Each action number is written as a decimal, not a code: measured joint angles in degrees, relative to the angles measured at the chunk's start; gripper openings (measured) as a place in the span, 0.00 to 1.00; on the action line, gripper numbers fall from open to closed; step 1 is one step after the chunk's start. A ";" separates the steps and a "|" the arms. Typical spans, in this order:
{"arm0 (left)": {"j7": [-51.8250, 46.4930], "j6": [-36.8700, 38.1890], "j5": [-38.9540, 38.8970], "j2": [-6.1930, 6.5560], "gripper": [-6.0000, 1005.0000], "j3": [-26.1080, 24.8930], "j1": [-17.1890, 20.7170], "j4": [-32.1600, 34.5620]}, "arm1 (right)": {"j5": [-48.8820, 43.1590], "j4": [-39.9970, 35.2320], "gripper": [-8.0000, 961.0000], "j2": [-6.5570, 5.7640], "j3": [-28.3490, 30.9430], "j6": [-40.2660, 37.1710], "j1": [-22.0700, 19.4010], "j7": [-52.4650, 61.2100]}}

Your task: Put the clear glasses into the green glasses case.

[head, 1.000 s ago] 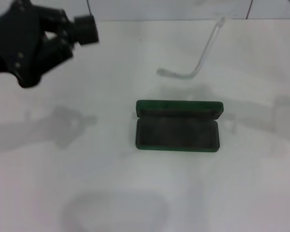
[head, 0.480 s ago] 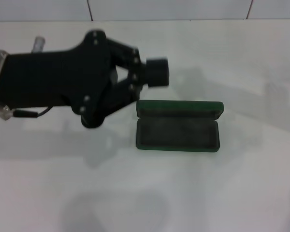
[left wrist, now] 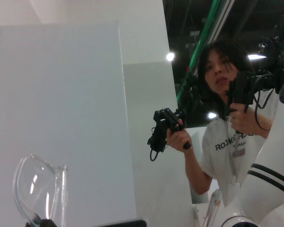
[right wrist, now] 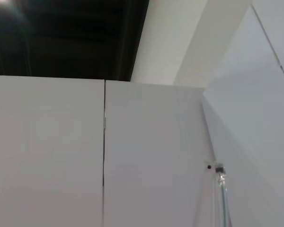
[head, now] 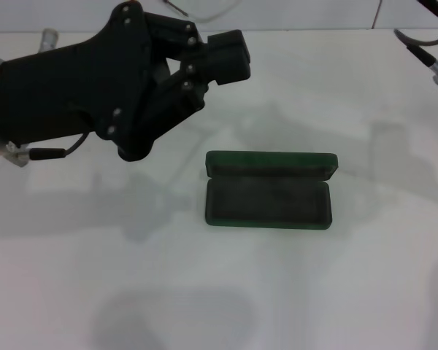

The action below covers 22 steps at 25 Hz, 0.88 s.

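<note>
- The left gripper [head: 230,58] hangs high over the far-left part of the table [head: 365,292]. It is well above the surface and up and to the left of the case [head: 268,200].
- Its black fingers look clenched, tips drawn together with no real gap between them.
- The glasses [left wrist: 35,189] are not on the table. In the left wrist view a clear lens stands just above a dark fingertip, but I judge the right claw is grasping the glasses, not this one. The lens itself sits at the very edge of that view.
- In the head view only a faint curved line shows past the gripper at the far edge. It may be part of the frame, but I can't be sure.
- The case lies open near the middle of the table, lid hinged back on the far side and the dark-lined tray facing up. Nothing is in the tray.
- That open mouth explains the height: held this high, the glasses can pass over the raised lid and come down into the tray from above.
- Only a bit of the right arm [head: 432,55] shows, at the far-right corner, though it holds the glasses. Its claw is out of sight.
- A thin clear rod shows in the right wrist view; it is likely part of the glasses.
- The carry looks under way and the placing is not yet done.
</note>
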 joint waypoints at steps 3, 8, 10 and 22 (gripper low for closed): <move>0.12 0.02 -0.39 -0.01 0.05 0.04 -0.02 -0.17 | 0.05 0.02 0.11 0.00 -0.89 0.30 0.12 -0.01; 0.45 -0.05 -1.36 -0.01 0.05 0.12 0.06 -0.25 | -0.22 0.07 0.11 0.00 -1.79 1.02 0.15 -0.04; 0.74 -0.16 -1.54 -0.01 0.05 -0.05 0.19 -0.31 | -0.25 0.06 0.11 0.00 -2.26 1.26 0.15 -0.09; 1.91 -0.90 -2.39 0.31 0.05 -2.72 -0.46 -3.41 | -0.61 -0.90 0.11 0.00 -7.23 5.50 0.44 -1.51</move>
